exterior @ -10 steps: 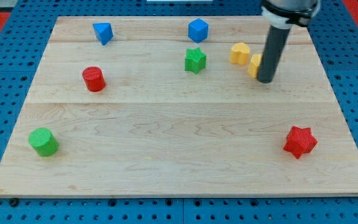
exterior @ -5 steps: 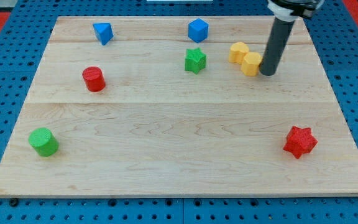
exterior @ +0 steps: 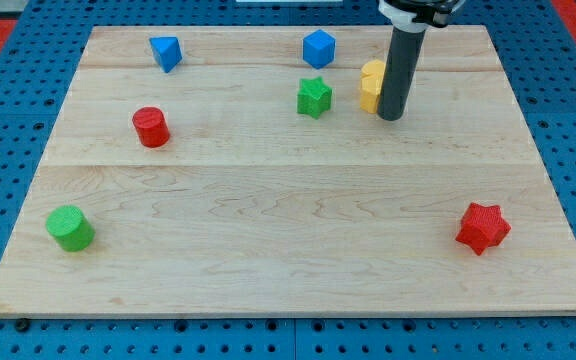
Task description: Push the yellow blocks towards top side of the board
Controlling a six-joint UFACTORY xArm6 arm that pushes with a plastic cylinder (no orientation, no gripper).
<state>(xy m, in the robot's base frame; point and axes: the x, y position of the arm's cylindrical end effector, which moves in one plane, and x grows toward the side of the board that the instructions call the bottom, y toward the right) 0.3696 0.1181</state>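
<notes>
Shifted leftward since earlier: my tip, now touching the yellow blocks, partly hidden behind the dark rod, near the wooden board's top, right of the green star block. No legible writing.

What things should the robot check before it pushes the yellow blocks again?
1. My tip is on the board, next to the yellow blocks: ok, it sits at their right side in the view.
2. Tip is below the yellow blocks for an upward push: not ok, it stands beside them, not under them.
3. Both yellow blocks in sight: cannot tell, the rod hides part of them.
4. Path to the view's top is free: ok, the blue block sits up and to the left, out of the way.
5. Green star stays out of the push: ok, it lies apart, to the left.
</notes>
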